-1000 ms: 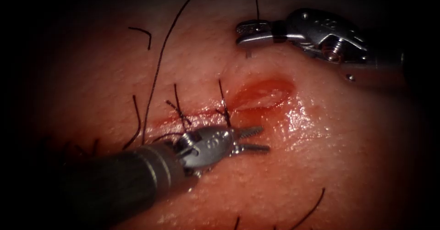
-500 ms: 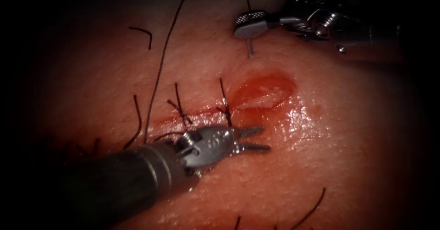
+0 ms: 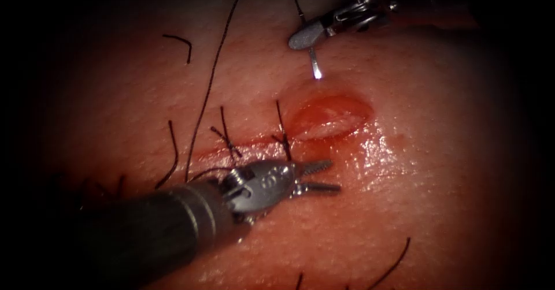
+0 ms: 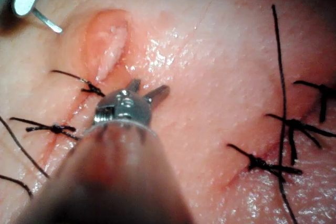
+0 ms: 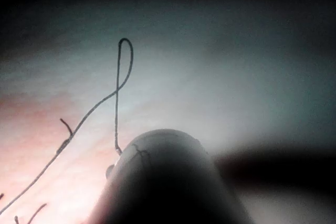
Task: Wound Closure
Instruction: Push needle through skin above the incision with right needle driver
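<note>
The tissue (image 3: 439, 186) carries a cut (image 3: 326, 119) whose right end gapes open with red fluid; two knotted stitches (image 3: 282, 140) close its left part. My left tool (image 3: 317, 175) hovers just below the cut, jaws open and holding nothing; the left wrist view gives its jaws (image 4: 149, 90) beside the gaping cut (image 4: 107, 43). My right tool (image 3: 304, 37) is above the cut, shut on the needle (image 3: 314, 64), whose short bright end points down at the tissue and stays outside it. Thread (image 3: 205, 88) runs from there across the left side.
Cut ends of thread (image 3: 179, 43) lie on the tissue at the upper left and near the lower edge (image 3: 393, 264). In the left wrist view several more knotted stitches (image 4: 273, 163) sit on a second closed line. A thread loop (image 5: 123, 66) hangs in the right wrist view.
The right tool has swung its shaft upward, turning the needle so its end points down nearer the cut. The left tool has stayed still.
</note>
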Controlling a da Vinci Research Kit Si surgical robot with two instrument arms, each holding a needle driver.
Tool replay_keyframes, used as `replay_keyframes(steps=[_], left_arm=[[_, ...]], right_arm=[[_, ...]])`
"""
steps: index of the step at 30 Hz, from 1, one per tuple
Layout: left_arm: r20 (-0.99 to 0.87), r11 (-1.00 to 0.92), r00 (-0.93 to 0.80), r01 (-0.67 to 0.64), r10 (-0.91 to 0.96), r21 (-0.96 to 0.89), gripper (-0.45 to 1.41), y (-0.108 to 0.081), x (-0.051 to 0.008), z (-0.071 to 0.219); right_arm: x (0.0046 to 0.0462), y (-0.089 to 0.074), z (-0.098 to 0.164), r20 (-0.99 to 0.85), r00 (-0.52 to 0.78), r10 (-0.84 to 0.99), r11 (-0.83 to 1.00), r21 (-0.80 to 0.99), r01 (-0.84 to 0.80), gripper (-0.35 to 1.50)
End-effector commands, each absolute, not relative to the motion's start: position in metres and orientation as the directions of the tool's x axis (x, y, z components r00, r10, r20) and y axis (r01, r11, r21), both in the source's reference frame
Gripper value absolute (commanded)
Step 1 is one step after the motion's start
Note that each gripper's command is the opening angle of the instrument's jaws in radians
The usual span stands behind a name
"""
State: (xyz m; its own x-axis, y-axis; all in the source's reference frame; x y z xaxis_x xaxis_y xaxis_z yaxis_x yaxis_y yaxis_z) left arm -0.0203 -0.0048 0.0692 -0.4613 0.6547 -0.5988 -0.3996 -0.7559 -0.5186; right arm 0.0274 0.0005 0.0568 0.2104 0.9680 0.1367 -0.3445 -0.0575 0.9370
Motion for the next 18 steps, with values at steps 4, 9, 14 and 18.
replay_keyframes(steps=[4, 9, 14, 18], left_arm=[[-0.600, -0.756, -0.461, -0.399, 0.654, -0.518, 0.14, -0.0045, -0.0208, 0.0699], [-0.599, -0.756, -0.461, -0.398, 0.655, -0.520, 0.14, -0.0044, -0.0206, 0.0698], [-0.599, -0.756, -0.461, -0.397, 0.655, -0.520, 0.14, -0.0043, -0.0205, 0.0698], [-0.599, -0.755, -0.460, -0.396, 0.655, -0.522, 0.14, -0.0042, -0.0204, 0.0697]], right_arm=[[0.0287, -0.0005, 0.0566, 0.190, 0.259, 0.947, -0.111, 0.950, -0.291, -0.35], [0.0290, -0.0025, 0.0561, 0.223, 0.290, 0.931, -0.143, 0.951, -0.273, -0.35], [0.0289, -0.0046, 0.0558, 0.242, 0.321, 0.916, -0.157, 0.951, -0.266, -0.35], [0.0285, -0.0066, 0.0557, 0.251, 0.344, 0.905, -0.163, 0.951, -0.264, -0.35]])
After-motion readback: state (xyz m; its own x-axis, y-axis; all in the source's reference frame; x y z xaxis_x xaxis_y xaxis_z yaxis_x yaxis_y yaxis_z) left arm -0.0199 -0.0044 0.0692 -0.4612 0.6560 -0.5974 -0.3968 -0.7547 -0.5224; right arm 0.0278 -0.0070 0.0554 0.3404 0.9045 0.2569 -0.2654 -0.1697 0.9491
